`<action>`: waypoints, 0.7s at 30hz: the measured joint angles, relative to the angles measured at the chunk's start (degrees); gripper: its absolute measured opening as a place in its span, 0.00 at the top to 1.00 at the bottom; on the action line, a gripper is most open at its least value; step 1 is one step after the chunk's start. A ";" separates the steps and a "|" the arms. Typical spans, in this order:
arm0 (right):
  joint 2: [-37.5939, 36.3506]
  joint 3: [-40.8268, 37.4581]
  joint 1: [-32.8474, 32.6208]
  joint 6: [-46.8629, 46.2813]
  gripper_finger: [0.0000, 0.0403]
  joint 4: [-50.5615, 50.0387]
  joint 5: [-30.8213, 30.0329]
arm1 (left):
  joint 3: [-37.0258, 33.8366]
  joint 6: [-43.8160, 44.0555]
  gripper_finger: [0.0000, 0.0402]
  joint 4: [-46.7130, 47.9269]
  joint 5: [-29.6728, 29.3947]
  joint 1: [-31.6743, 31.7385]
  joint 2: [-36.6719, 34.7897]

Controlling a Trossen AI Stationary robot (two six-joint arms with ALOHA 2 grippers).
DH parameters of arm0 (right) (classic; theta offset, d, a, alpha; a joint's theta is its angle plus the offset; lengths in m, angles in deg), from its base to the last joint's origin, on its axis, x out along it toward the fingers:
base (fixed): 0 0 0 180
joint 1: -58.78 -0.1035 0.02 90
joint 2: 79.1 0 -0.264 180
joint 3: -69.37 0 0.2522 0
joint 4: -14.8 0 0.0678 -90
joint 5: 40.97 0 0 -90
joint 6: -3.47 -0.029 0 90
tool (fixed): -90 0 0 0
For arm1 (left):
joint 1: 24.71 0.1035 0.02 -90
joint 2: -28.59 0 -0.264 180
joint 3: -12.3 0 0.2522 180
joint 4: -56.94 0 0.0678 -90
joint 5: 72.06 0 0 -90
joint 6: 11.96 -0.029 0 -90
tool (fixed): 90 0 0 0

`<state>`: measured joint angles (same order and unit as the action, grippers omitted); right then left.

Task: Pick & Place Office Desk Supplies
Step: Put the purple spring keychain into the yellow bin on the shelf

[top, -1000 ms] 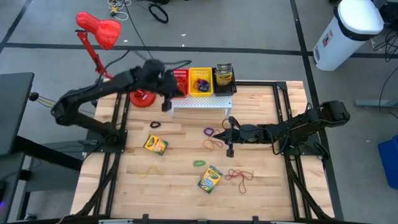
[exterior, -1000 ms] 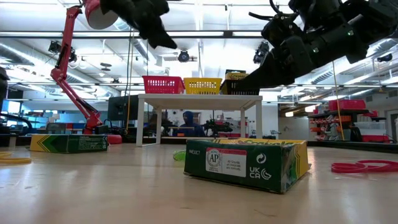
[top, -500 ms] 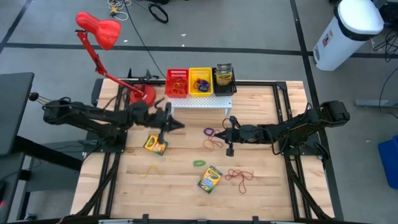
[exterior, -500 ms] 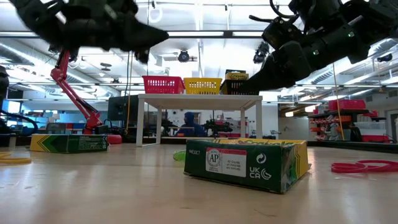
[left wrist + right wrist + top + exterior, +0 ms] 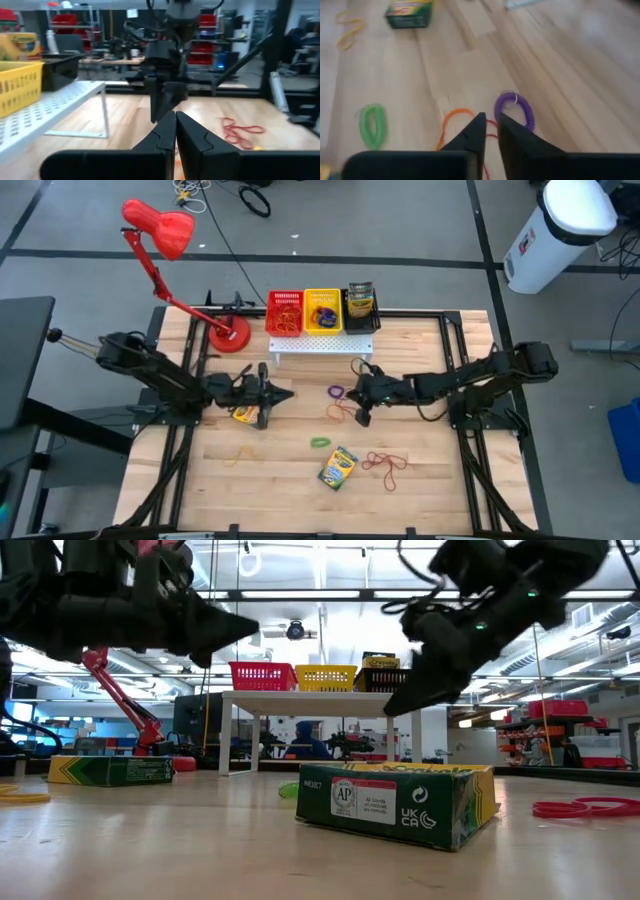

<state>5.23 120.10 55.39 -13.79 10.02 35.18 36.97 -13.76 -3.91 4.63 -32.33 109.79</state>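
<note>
in the high view we see the left gripper (image 5: 272, 396) high over the left-centre of the wooden surface (image 5: 420, 490), its fingers (image 5: 165, 134) pressed together with nothing between them, just beside a crayon box (image 5: 244, 414) that its arm partly covers. the right gripper (image 5: 358, 403) sits right of centre, its fingers (image 5: 479, 131) nearly together with a thin gap and nothing held, above the orange rubber band (image 5: 451, 123) and next to the purple rubber band (image 5: 516, 106). a green rubber band (image 5: 320, 442) lies lower centre, a second crayon box (image 5: 338, 468) below it, and red rubber bands (image 5: 386, 463) to its right. a faint yellow band (image 5: 238, 452) lies at lower left. at the upper centre the white rack (image 5: 322, 342) carries a red basket (image 5: 285, 313), a yellow basket (image 5: 323, 311) and a dark bin (image 5: 360, 307) holding a crayon box. the red lamp (image 5: 160, 230) is at upper left.
</note>
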 joint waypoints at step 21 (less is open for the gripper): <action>17.26 24.14 5.53 38.23 0.63 -28.65 4.41 | 1.32 1.24 0.96 -1.39 -3.66 1.25 7.05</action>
<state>22.48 144.24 60.92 24.44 -18.63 39.60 38.29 -12.52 -5.29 0.97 -31.08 116.84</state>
